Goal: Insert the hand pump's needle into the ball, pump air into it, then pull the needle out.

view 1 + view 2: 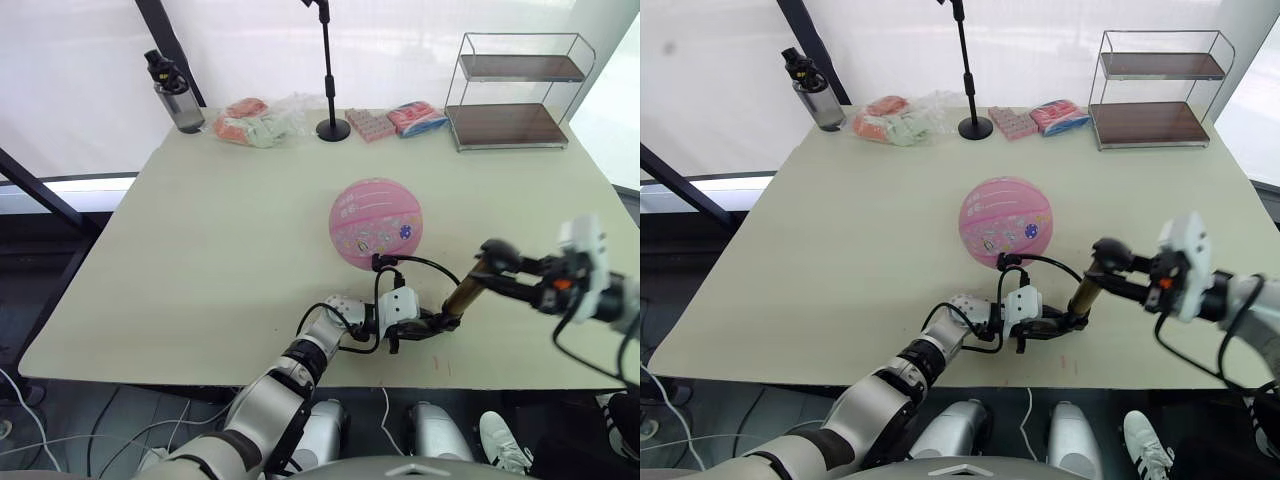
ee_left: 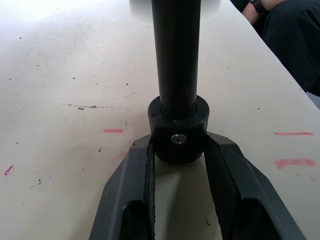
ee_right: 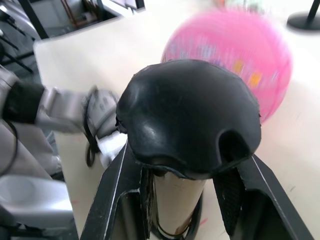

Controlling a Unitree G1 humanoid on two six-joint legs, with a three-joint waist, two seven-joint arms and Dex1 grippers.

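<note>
1. The ball (image 1: 376, 223) sits mid-desk, slightly to the right, with bare desk (image 1: 200, 260) all around it.
2. The hand pump (image 1: 462, 296) leans just beside the ball, near the desk's front edge, its base down and its knob handle (image 1: 492, 254) tipped up to the right.
3. Its thin black hose (image 1: 420, 264) loops from the pump up to the ball's near side; the needle is too small to make out.
4. Left gripper (image 2: 177, 150): clamped on the pump's black bottom cap, low on the desk.
5. Right gripper (image 3: 187, 190): fingers closed around the pump just under the knob handle.
6. Along the far edge: a bottle (image 1: 175, 95), packets (image 1: 262, 120), a stand base (image 1: 333, 128) and a wire shelf (image 1: 515, 90), all well apart from the ball.
</note>
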